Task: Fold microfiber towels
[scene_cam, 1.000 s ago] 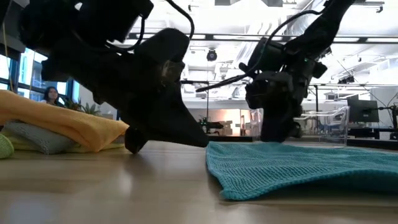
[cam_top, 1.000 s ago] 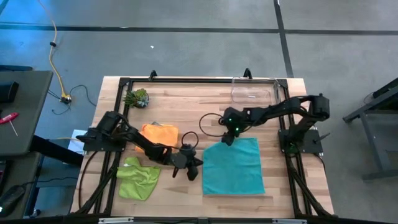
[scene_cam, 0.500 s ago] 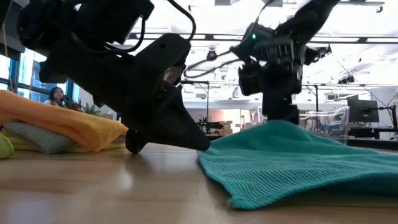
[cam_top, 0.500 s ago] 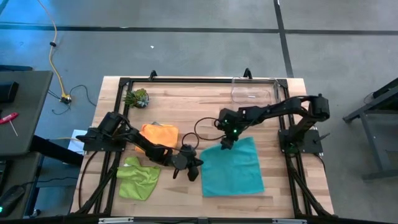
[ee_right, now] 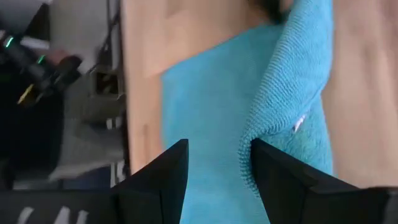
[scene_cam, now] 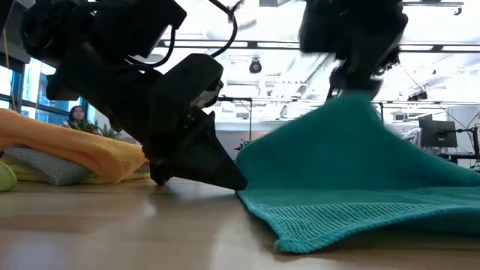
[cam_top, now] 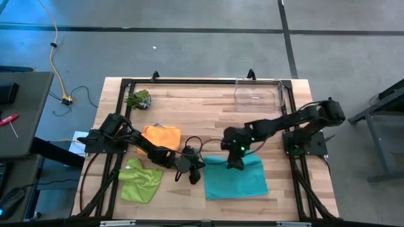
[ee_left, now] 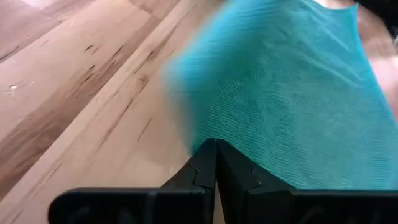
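The teal towel [cam_top: 237,178] lies at the table's near middle, its far part raised into a tent [scene_cam: 337,157]. My right gripper [cam_top: 235,161] hangs above it, part open at its far left corner. My left gripper [cam_top: 197,173] is shut, low at the towel's left edge. The orange towel [cam_top: 161,135] lies on top of a pile at the left, with grey [scene_cam: 37,165] and yellow cloth under it. The lime green towel [cam_top: 140,180] lies crumpled near the front left. My left gripper's shut fingertips [ee_left: 216,149] meet the teal towel's left edge [ee_left: 205,124], coming slanting down from the table's left; the edge lies flat on the table there. My right gripper holds the towel's far left corner [ee_right: 249,171] on one finger from above. The raised part slopes down, and the near edge [scene_cam: 322,225] lies on the table.
A clear plastic bin [cam_top: 256,92] stands at the far right and a small green spiky plant [cam_top: 139,99] at the far left. A black frame [cam_top: 202,81] runs along the table's edges. A person [scene_cam: 75,116] shows in the room behind.
My right gripper has lifted the teal towel's far left corner and carried it toward the table's near edge. The towel's far part has risen and leans over the near part, which has stayed flat on the table.
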You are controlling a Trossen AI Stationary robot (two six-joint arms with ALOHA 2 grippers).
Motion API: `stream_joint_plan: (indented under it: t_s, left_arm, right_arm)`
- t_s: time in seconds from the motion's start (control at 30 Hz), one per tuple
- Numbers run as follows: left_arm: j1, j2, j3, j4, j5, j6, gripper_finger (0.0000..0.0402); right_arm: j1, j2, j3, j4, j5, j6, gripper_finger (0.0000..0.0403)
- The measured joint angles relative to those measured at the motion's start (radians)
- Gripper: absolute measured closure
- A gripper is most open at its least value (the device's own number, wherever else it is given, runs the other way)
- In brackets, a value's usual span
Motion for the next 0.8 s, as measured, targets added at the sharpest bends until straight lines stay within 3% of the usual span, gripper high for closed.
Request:
stream_joint_plan:
  t_s: [0.17, 0.3, 0.47, 0.63, 0.8]
  left_arm:
    - [0.001, -0.001, 0.000, -0.015, 0.000, 0.029, 0.0402]
    - [0.003, -0.015, -0.004, -0.034, 0.004, 0.047, 0.0402]
    - [0.007, -0.080, -0.006, -0.142, -0.016, 0.155, 0.0402]
    - [0.043, -0.136, -0.010, -0.192, -0.025, 0.198, 0.0402]
    - [0.069, -0.132, -0.008, -0.195, 0.038, 0.175, 0.0402]
  right_arm:
    - [0.113, -0.091, 0.002, -0.034, -0.005, 0.002, 0.0237]
    - [0.203, -0.119, -0.001, -0.230, 0.184, 0.035, 0.0237]
    - [0.288, -0.135, -0.045, -0.287, 0.400, 0.114, 0.0237]
    - [0.250, -0.139, -0.170, -0.250, 0.482, 0.141, 0.0247]
    - [0.152, -0.219, -0.268, -0.127, 0.531, 0.122, 0.0265]
